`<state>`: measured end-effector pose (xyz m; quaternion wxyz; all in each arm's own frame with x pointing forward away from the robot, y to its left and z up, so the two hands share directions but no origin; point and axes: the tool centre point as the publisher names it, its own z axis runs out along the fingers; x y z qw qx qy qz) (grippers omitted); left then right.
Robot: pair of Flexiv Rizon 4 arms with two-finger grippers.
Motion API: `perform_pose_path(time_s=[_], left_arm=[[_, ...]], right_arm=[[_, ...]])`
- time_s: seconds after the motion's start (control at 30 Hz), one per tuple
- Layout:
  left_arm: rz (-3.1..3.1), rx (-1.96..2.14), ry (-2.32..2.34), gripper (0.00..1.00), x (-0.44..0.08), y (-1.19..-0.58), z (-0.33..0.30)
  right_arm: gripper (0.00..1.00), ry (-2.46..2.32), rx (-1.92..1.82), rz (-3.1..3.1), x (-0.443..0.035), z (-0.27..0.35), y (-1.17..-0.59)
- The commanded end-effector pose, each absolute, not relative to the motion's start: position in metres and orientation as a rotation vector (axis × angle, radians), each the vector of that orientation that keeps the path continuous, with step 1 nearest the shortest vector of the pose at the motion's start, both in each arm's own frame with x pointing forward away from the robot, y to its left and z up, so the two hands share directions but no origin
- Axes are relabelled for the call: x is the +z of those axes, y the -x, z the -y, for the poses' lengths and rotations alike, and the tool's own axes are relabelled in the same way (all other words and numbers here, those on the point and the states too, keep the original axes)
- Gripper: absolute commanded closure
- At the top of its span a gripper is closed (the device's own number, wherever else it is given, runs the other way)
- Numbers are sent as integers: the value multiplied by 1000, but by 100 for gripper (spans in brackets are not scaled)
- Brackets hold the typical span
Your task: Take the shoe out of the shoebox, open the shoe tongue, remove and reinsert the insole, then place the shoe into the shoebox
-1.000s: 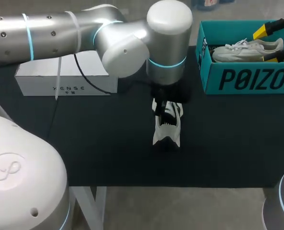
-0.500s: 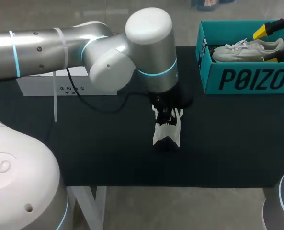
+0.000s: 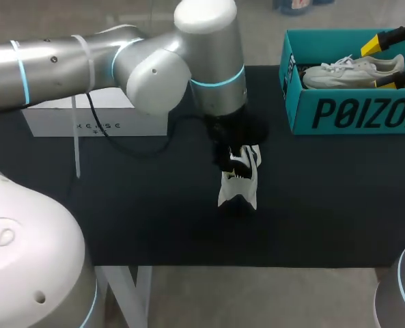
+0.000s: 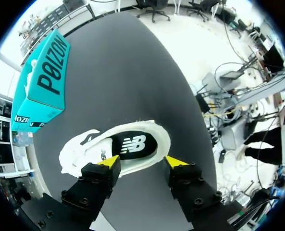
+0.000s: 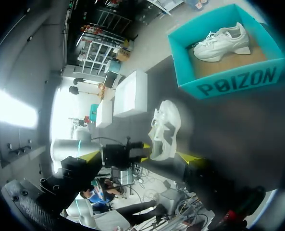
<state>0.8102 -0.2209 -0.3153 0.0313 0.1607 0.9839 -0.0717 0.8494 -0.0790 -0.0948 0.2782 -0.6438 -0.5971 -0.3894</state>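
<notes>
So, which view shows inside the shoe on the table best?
Left wrist view: the shoe shows its dark insole, ahead of the left gripper. The head view has it partly under the left arm; the right wrist view shows it farther off.

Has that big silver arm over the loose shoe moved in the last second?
Yes. The left arm has swung toward the white box, away from the teal shoebox; the shoe beneath stayed put.

Black-topped table (image 3: pixel 154 225), white leg frame under near edge; white box (image 3: pixel 52 121) at far left.
</notes>
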Motion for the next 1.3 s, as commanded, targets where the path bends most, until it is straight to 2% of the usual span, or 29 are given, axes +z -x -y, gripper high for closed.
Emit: perform_pose_path(time_s=[0.03,0.43,1.13,1.3], left_arm=[[-2981,-68,-446,0,-306,-799,229],[-3099,-163,-389,0,-323,-798,225],[-3066,-66,-348,0,-321,-792,226],[-3056,-164,-214,0,-320,-795,221]], right_arm=[[0,1731,-1041,1603,-95,79,-850],[0,1731,-1041,1603,-95,79,-850],[0,1731,-1041,1603,-95,79,-850],[0,1731,-1041,1603,-95,79,-850]])
